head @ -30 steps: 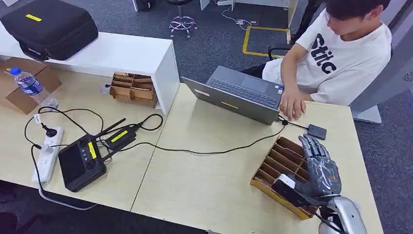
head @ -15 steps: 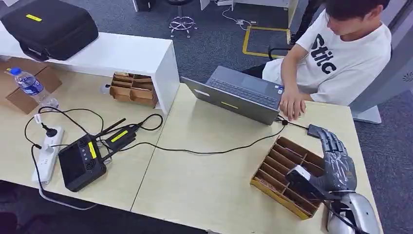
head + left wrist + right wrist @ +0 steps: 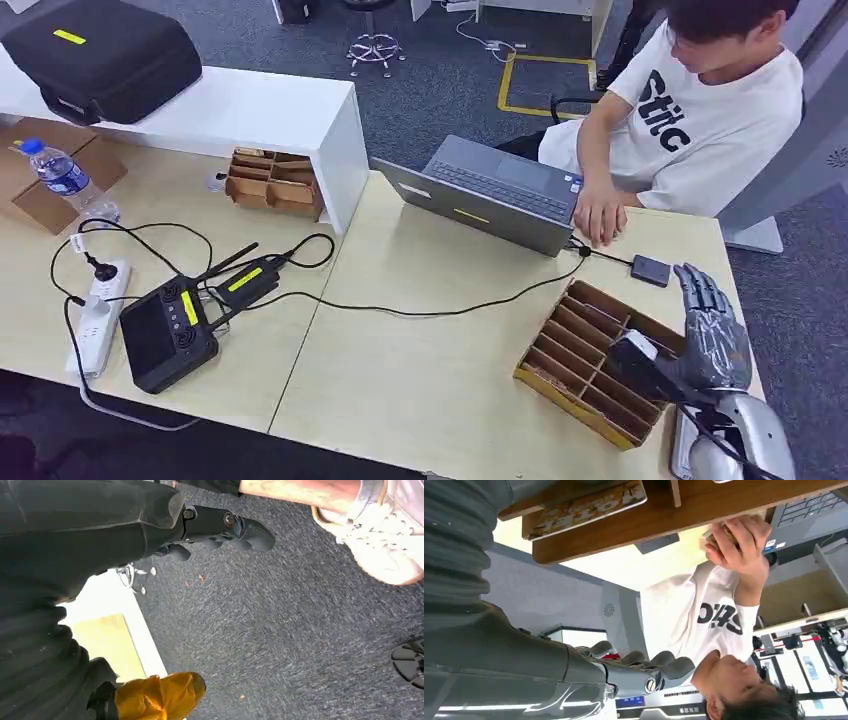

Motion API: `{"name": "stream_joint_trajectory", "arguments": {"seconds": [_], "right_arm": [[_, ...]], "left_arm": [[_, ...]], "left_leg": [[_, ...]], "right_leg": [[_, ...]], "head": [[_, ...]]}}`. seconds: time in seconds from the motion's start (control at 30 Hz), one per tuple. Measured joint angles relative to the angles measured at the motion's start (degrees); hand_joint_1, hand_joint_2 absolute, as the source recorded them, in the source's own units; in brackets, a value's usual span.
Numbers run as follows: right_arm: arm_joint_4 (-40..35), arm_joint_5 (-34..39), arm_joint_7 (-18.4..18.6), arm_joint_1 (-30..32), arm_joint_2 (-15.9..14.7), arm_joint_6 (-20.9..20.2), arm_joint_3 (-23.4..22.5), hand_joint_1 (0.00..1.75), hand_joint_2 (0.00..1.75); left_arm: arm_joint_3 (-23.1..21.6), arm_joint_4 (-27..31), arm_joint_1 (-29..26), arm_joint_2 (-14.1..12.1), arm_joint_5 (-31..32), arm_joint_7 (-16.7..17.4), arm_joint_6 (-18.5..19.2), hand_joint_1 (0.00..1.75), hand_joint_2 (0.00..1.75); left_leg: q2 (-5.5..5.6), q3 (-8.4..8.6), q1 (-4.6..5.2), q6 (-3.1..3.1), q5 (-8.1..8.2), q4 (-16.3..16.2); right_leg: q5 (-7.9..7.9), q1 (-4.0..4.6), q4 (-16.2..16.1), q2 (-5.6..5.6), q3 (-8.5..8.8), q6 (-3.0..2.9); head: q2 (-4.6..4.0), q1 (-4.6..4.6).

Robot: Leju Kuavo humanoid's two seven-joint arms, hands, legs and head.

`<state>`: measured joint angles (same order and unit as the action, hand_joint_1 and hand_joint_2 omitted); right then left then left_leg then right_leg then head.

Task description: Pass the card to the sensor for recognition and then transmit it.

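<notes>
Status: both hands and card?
Right hand open at brown slotted wooden tray. Patterned card in tray slot. Left hand hangs open. Person's hand beside black square sensor.

Only readable bit is "Stilc"-looking black lettering on the person's white t-shirt [image 3: 700, 110]; the yellow stickers on the gear are too small to read.

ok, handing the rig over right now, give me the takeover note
Right hand: over the right end of the wooden divider tray, fingers straight, no card seen in it.
Left hand: hanging at the robot's side over the carpet, holding nothing.
Card: one printed card lies in a tray slot, as the right wrist view shows.
Sensor: small dark pad on the table beyond the tray, cabled towards the laptop; a person's hand rests near it.
Done: nothing visible yet.
Left: take a card, present it to the sensor, pass it on.
</notes>
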<state>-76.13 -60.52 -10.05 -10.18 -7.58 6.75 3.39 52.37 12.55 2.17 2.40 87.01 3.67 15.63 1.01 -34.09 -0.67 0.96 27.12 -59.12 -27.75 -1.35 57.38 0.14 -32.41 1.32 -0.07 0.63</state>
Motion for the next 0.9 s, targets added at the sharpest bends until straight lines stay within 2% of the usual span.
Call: {"name": "stream_joint_trajectory", "arguments": {"seconds": [0.5,0.53,0.57,0.6,0.63,0.9], "right_arm": [[1.6,1.9,-1.3,-0.4,0.3,-0.1,-2.8,0.02,1.75],[1.7,2.3,-1.7,-0.4,0.4,-0.1,-3.0,0.91,1.75],[1.7,2.5,-2.0,-0.4,0.4,-0.2,-3.2,1.54,1.75],[1.7,2.7,-2.3,-0.2,0.4,-0.3,-3.3,1.69,1.75],[1.7,2.9,-2.8,0.0,0.5,-0.4,-3.4,1.75,1.75],[1.7,3.5,-4.0,0.6,0.7,-0.6,-3.8,1.75,1.75]], "left_arm": [[0.0,0.0,0.0,0.0,0.0,0.0,0.0,0.0,1.75],[0.0,0.0,0.0,0.0,0.0,0.0,-0.1,0.0,1.75],[0.0,0.0,0.0,0.0,0.0,0.0,-0.1,0.0,1.75],[0.0,0.0,0.0,0.0,0.0,0.0,-0.1,0.0,1.75],[0.0,0.0,0.0,0.0,0.0,0.0,-0.1,0.0,1.75],[0.0,0.0,0.0,0.0,0.0,0.0,-0.1,0.0,1.75]], "left_leg": [[0.02,0.02,0.0,0.0,0.0,0.0],[0.01,0.02,0.0,0.0,0.0,0.0],[0.01,0.03,0.0,0.0,0.0,0.0],[0.01,0.03,0.0,0.0,0.0,0.0],[0.01,0.02,0.0,0.0,0.0,0.0],[0.0,0.02,0.0,0.0,0.0,0.0]], "right_leg": [[0.0,0.0,0.0,-0.02,0.03,0.0],[0.0,0.0,0.0,-0.01,0.03,0.0],[0.0,0.0,0.0,-0.01,0.03,0.0],[0.0,0.0,0.0,-0.01,0.03,0.0],[0.0,0.0,0.0,-0.01,0.03,0.0],[0.0,0.0,0.0,0.0,0.02,0.0]], "head": [[0.0,0.0],[0.0,0.0],[0.0,0.0],[0.0,0.0],[0.0,0.0],[0.0,0.0]]}}
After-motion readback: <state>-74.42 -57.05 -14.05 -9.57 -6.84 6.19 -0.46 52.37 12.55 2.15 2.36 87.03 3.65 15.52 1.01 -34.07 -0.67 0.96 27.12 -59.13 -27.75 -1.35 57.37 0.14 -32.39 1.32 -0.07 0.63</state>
